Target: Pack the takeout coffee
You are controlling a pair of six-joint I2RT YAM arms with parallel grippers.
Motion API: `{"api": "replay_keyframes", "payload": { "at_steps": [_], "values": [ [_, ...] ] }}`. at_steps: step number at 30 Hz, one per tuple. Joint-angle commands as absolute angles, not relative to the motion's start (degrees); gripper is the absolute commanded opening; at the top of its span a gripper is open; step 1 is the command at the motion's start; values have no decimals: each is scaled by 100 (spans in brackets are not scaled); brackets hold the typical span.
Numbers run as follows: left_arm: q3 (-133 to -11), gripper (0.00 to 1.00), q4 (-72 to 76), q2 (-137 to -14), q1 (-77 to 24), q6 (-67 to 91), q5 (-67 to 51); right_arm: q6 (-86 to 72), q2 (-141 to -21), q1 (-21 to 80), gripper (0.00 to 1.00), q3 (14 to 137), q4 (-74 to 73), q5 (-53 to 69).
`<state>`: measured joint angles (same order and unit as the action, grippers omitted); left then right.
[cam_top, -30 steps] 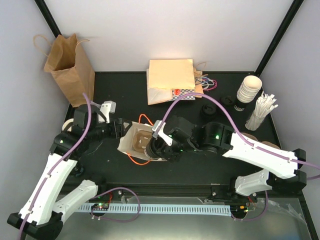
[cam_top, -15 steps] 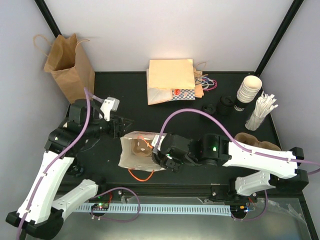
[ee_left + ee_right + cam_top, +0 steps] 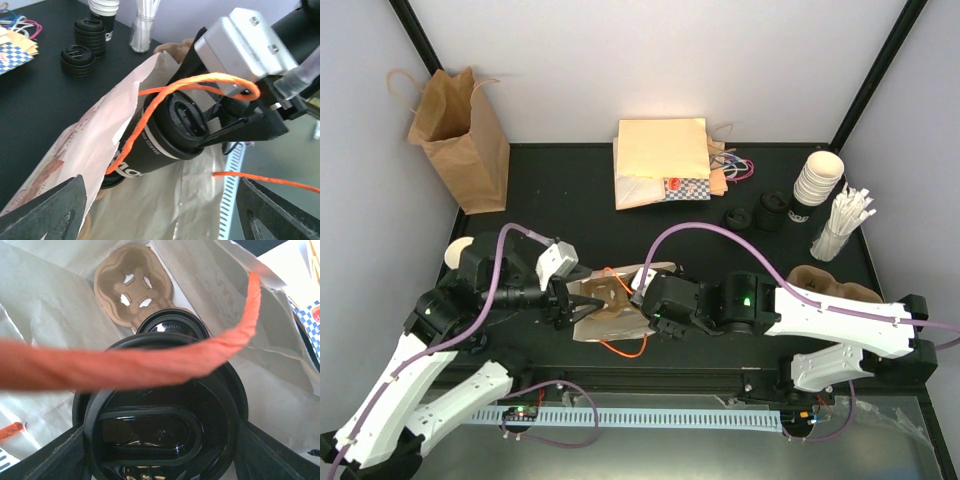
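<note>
The cup (image 3: pixel 150 150), dark-sided with a black lid (image 3: pixel 186 120), is held tilted just inside the mouth of the white bag (image 3: pixel 95 135). The bag itself stands upright on the bench (image 3: pixel 30 95). Our right hand (image 3: pixel 160 435) looks clamped on the cup at the lid rim, with a finger on either side. Our left hand (image 3: pixel 160 195) stands at the bag's mouth with its fingers wide apart, gripping nothing that we can see.

We think the likeliest trouble is the orange handle (image 3: pixel 200 85). It loops across the lid and in front of the right hand, so when that hand draws back the cord could catch a finger. That would drag the bag, or pull the cup out with it.

The carrier (image 3: pixel 132 280) sits deeper in the bag, and as far as we can tell the cup is not seated in it. Let go here, the cup would drop down into the bag toward the carrier.

Because we hold the cup by the lid, its base may snag on paper or carrier as we push deeper, prising the lid off and spilling coffee.

With the left hand free, nothing pins the bag. A push may simply slide it along the bench.
</note>
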<state>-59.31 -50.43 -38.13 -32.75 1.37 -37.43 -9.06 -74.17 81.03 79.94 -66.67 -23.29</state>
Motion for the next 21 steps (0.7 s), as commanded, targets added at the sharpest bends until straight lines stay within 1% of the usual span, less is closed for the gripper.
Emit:
{"api": "replay_keyframes", "payload": {
  "at_steps": [1, 4, 7, 11, 20, 21],
  "values": [
    [-5896, 85, -4848, -3886, -3602, -376, -2683, -1002, -7418, 8130, 56, 8033, -6617, -2538],
    [-6079, 85, -5036, -4117, -3786, -556, -1739, -1002, -7388, 8130, 56, 8033, -6596, -2507],
    [-6245, 85, -5101, -4289, -3842, -782, -1302, -1005, -7375, 8130, 56, 8022, -6592, -2502],
    [-6328, 83, -5066, -4482, -3885, -1045, -1518, -1011, -7365, 8130, 56, 8022, -6566, -2507],
    [-6277, 72, -5217, -4988, -4500, -1902, -1612, -964, -7387, 8130, 56, 8074, -6496, -2476],
    [-6259, 70, -5191, -4999, -4579, -1989, -1425, -969, -7390, 8130, 56, 8077, -6488, -2472]
  ]
}}
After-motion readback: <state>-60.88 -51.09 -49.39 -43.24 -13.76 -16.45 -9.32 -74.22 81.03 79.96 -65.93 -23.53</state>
